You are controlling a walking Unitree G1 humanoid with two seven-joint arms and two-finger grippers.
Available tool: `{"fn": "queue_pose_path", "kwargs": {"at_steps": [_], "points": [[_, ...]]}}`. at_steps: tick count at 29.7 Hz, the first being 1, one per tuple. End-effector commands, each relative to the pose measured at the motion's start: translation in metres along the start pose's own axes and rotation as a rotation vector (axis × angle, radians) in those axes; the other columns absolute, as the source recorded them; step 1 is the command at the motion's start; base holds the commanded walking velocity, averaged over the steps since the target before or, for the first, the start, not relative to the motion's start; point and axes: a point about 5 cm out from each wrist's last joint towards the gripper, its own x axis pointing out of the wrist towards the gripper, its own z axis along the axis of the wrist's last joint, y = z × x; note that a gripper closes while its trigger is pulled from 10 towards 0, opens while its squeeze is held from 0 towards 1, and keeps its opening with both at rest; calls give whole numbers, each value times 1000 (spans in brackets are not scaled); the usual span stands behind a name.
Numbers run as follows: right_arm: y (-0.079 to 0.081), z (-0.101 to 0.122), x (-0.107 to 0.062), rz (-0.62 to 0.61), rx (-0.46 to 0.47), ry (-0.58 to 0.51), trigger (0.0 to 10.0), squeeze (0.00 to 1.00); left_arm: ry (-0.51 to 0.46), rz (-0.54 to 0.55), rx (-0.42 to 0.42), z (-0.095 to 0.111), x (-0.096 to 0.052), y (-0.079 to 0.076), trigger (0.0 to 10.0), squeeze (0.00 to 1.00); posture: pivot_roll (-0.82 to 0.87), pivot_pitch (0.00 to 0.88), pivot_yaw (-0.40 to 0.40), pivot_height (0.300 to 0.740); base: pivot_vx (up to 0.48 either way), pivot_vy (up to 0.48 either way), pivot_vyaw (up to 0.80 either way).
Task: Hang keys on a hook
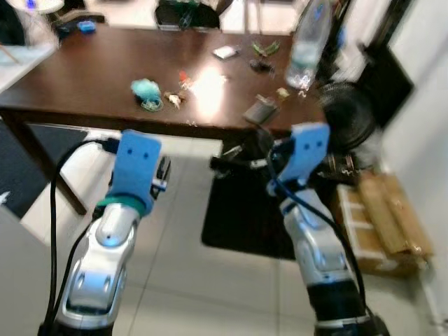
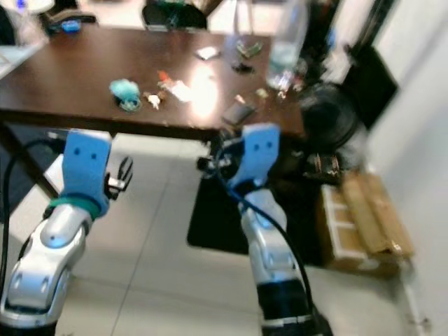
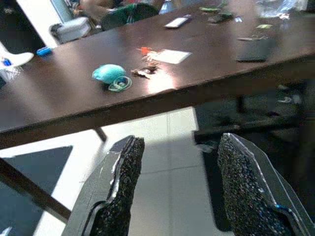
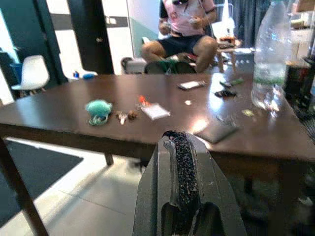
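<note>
A dark brown table point(image 1: 84, 77) is seen ahead of the robot, standing on a pale tiled floor point(image 1: 175, 266). The left gripper point(image 3: 174, 196) is held out low before the table's near edge, above the tiles, and its two black fingers point(image 3: 120, 182) are spread wide apart with nothing between them. On the tabletop, toward the left, a teal fluffy keychain point(image 1: 146, 89) is lying with a green ring point(image 3: 119, 84) touching it, and just beside it a small bunch of keys point(image 1: 173, 98) is resting on the wood, well apart from both grippers. A red tag point(image 4: 141, 100) and a white card point(image 4: 155, 111) are placed next to the keys. Further right, a dark flat wallet point(image 1: 260, 110) is set near the table's front edge, and a clear plastic bottle point(image 4: 269, 59) is standing upright near the right end. The right gripper point(image 4: 183, 182) is raised in front of the table edge, its fingers pressed together and empty. Beyond the table a seated person point(image 4: 184, 29) is visible. A black mat point(image 1: 245, 210) is spread under the right end of the table, and a cardboard box point(image 1: 381, 224) is lying on the floor at far right.
</note>
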Motion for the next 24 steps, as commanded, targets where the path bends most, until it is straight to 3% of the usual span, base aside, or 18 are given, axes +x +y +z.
{"fn": "queue_pose_path", "kwargs": {"at_steps": [1, 6, 12, 24], "points": [[10, -1, 1, 39, 3, 2, 10000, 0, 26, 16, 15, -7, -2, 4, 10000, 0, -51, 25, 71, 740, -375, 0, 0], [11, -2, 1, 48, -17, 8, 10000, 0, 29, 11, 2, -7, -1, 3, 10000, 0, -51, 25, 71, 740, -150, 0, 96], [13, -1, 1, 72, -47, 1, 10000, 0, 84, -23, -35, -8, 0, -6, 10000, 0, -53, 30, 71, 740, 0, 0, 792], [15, 3, 4, 84, -52, -21, 10000, 0, 52, -40, -27, -3, 2, -9, 10000, 0, -53, 30, 76, 740, 0, 0, 788]]}}
